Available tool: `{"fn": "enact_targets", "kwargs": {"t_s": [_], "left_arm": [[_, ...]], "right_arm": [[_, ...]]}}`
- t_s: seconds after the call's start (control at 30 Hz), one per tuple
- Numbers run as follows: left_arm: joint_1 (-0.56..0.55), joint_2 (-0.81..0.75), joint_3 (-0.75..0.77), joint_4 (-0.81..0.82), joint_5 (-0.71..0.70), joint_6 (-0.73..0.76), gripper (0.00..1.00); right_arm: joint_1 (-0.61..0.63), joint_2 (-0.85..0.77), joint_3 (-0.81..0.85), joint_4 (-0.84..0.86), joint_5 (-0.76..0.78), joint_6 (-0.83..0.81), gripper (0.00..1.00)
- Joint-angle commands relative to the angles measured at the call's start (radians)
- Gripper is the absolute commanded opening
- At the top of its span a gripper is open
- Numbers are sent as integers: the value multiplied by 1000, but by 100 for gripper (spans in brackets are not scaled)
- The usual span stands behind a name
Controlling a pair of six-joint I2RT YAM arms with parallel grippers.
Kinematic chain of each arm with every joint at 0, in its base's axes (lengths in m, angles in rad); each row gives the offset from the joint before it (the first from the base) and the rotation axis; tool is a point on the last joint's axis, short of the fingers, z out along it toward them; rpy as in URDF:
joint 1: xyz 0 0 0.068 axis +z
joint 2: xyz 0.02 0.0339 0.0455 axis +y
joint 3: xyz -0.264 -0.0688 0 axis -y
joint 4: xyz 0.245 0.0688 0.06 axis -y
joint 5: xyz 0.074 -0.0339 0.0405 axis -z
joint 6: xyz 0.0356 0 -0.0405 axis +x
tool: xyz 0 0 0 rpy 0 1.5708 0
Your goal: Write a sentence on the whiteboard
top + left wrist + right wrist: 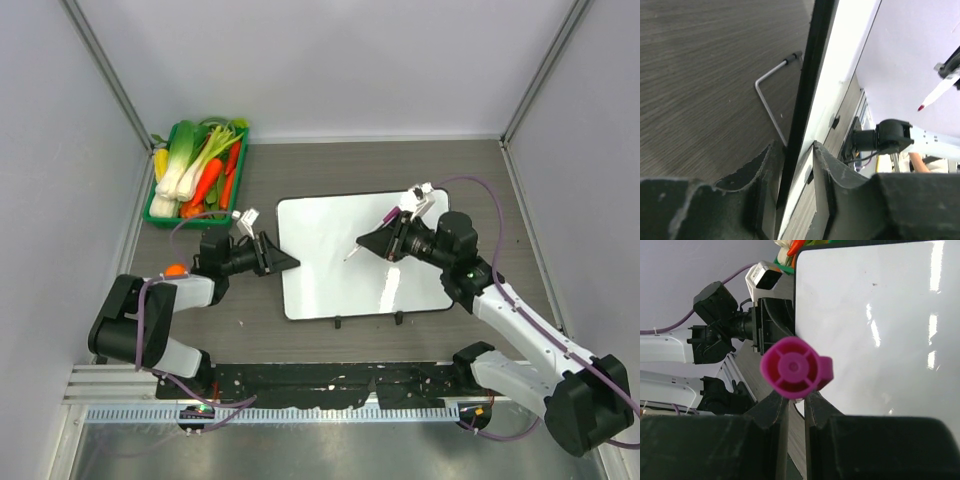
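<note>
Whiteboard (pixel 880 330) partly behind right jaws; marker (pixel 790 367) barrel behind its end.

Left arm (pixel 185 290) stretched low toward the whiteboard (pixel 330 285), left gripper (pixel 290 262) closing on its left rim, right arm (pixel 520 325) bent over its right half, right gripper (pixel 372 240) pinching a marker (pixel 352 253) angled at its surface.

**Left pincer closing on the board edge**

I see my left gripper (pixel 796 147) closing on the whiteboard (pixel 847 40), whose black rim (pixel 812 75) runs up from between the fingers. Left of the fingers, a bent metal rod (pixel 767 100) lies on the dark table (pixel 700 75). Up to their right, a red-tipped marker (pixel 940 92) points down, its tip apart from the board.
</note>
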Motion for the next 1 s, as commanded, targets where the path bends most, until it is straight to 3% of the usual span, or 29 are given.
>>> {"fn": "enact_targets", "kwargs": {"t_s": [0.0,0.3,0.57,0.97], "left_arm": [[-5,21,-27,89,54,72,29],[-10,70,-18,58,65,108,0],[-11,54,-35,-25,1,160,0],[-33,65,-27,-82,-19,193,0]], "right_arm": [[28,8,67,45,44,-33,1],[62,21,94,50,81,-39,1],[70,59,89,113,55,-10,1],[74,59,120,74,78,-65,1]]}}
